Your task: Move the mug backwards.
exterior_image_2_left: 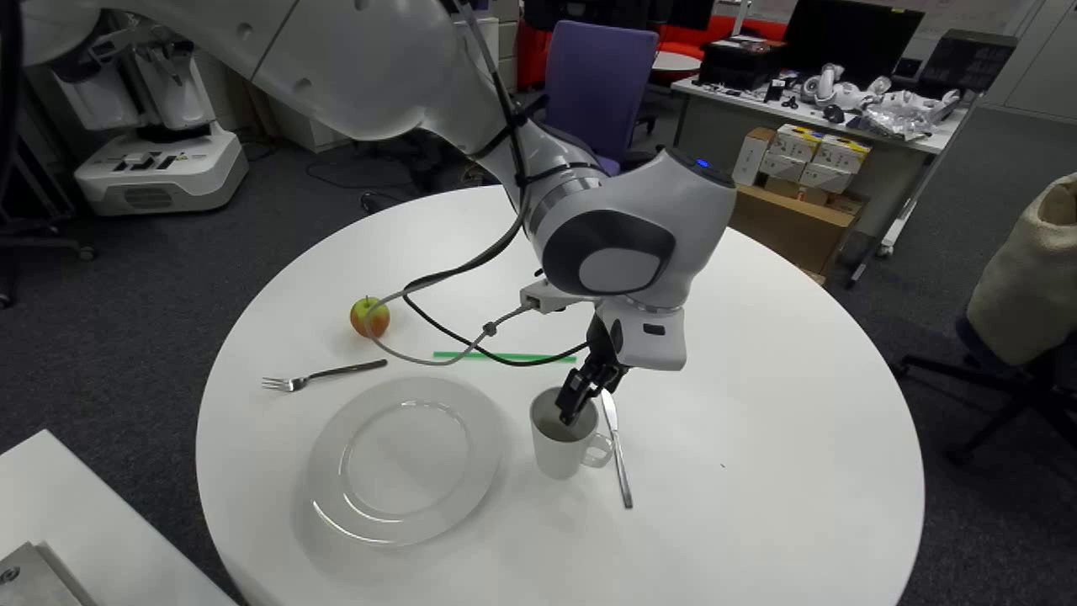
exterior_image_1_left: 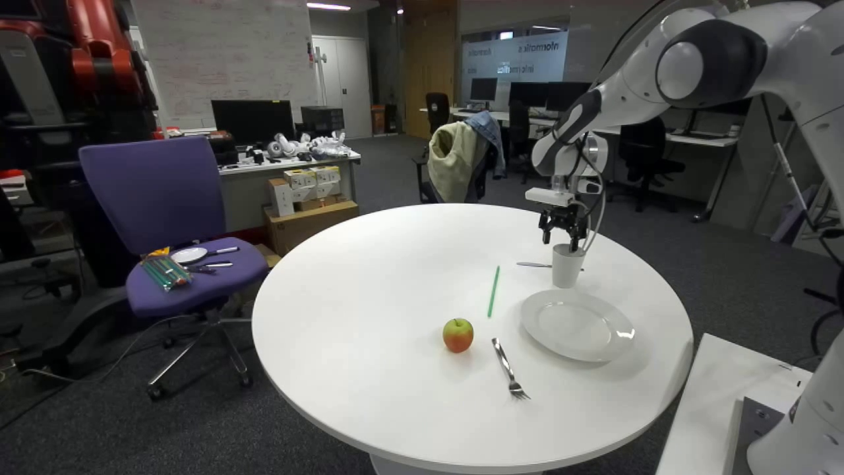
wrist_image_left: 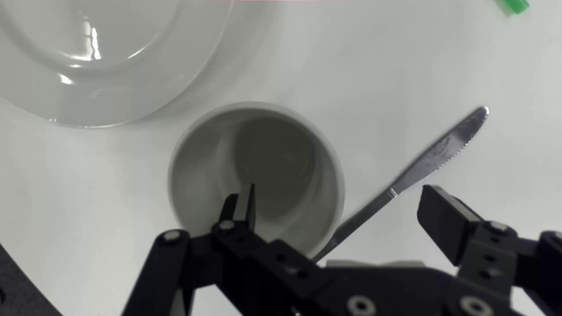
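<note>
Mug is spotted upright on the table, at three o'clock from the plate in an exterior view; tool spread, rim straddled! Probably light, stiff, slick, breakable: best pinched gently by the wall.

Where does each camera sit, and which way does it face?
An exterior view: beside the round table, looking down across it, the purple chair at left, the arm at right.
An exterior view: above table height, looking down at the mug, the purple chair beyond, the arm from upper left.
Wrist view: carried by the arm, looking down into the mug; only its open gripper shows.
Both exterior views share the table, mug, apple and arm.
</note>
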`<act>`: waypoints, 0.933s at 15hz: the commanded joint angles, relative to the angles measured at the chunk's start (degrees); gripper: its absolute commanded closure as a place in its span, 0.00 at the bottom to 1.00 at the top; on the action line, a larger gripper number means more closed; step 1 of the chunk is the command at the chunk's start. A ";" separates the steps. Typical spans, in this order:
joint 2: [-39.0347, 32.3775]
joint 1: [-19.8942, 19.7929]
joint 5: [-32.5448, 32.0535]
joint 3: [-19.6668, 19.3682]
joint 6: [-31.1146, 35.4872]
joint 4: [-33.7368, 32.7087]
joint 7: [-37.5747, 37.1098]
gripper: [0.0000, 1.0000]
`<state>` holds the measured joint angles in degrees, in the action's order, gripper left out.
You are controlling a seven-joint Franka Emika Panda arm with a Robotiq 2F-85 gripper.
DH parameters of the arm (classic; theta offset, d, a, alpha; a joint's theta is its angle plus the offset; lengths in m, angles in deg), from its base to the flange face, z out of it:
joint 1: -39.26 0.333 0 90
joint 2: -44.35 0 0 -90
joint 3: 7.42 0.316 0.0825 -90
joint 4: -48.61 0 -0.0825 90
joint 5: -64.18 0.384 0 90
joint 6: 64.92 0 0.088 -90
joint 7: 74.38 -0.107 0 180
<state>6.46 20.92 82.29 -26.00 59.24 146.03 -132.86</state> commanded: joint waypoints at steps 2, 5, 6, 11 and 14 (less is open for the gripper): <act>13.63 1.59 -6.04 -1.64 3.00 13.14 8.66 0.00; 21.43 2.18 -10.33 -2.35 3.35 19.68 13.44 0.00; 23.82 2.28 -11.62 -2.42 3.02 21.55 15.11 0.00; 33.96 2.56 -22.96 -2.36 3.22 31.65 23.86 0.00; 38.18 1.88 -30.63 -2.04 4.79 37.75 28.02 0.00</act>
<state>37.92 22.73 57.79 -27.66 61.01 175.69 -109.27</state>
